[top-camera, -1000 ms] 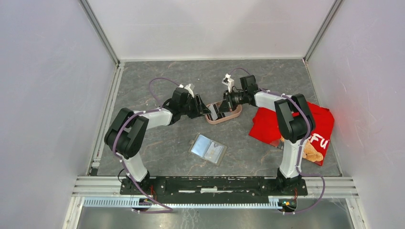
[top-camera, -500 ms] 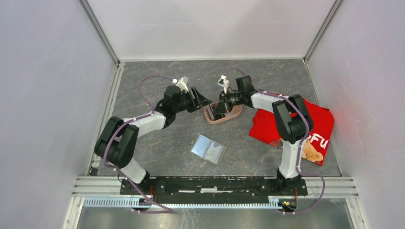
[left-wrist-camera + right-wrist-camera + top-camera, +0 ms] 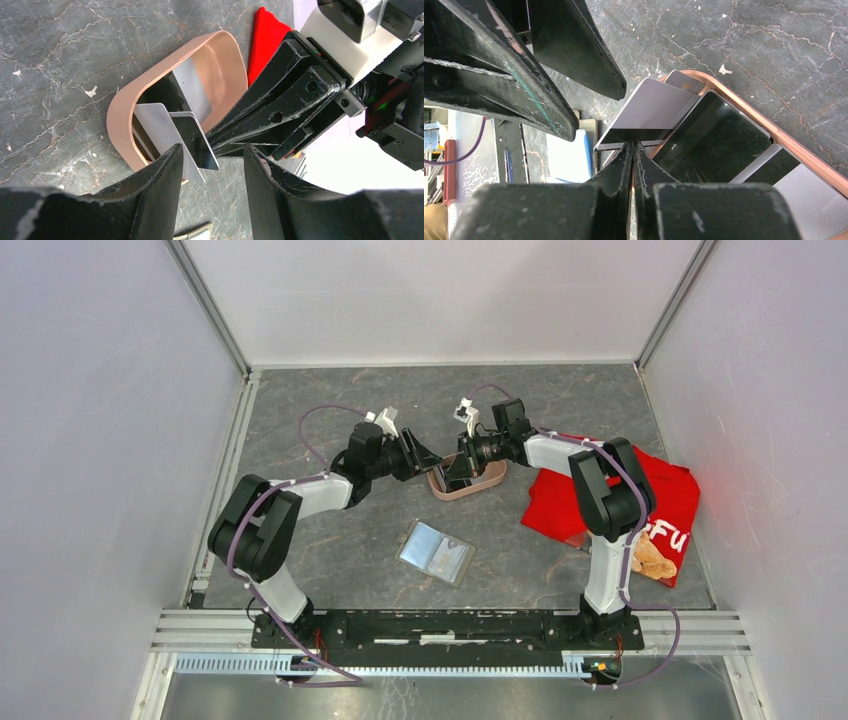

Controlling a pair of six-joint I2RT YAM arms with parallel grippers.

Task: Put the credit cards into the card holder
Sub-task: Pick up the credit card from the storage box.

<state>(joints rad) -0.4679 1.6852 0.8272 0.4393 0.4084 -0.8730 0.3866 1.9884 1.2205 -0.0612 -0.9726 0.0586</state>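
We judge the credit cards point(image 3: 162, 125) to be light, thin, stiff and slick, so they will not sag in a pinch. A grip on the faces near a short edge can let one pivot or slide out, and a flat card gives nothing to get under. They stand propped on edge inside the pink oval tray point(image 3: 117, 130), leaning against each other and its wall, which leaves their upper edges free to take hold of. The best hold looks to be across the two faces, a little in from an exposed edge and well clear of the neighbouring cards. The right gripper point(image 3: 631, 146) reaches into the tray and is shut on nothing, its tips against the face of one silvery card point(image 3: 651, 107). That card is tipped up with its far corner by the tray rim, and a dark stripe runs beside the fingertips. The left gripper point(image 3: 212, 152) hovers just beside the tray, facing the right one, with its jaws standing apart and nothing gripped. From its wrist view the card's free corner lines up with the gap, but we cannot tell whether it touches either finger. The card holder point(image 3: 436, 552) lies open and flat on the grey table point(image 3: 330, 400), nearer the arm bases and well apart from the tray.
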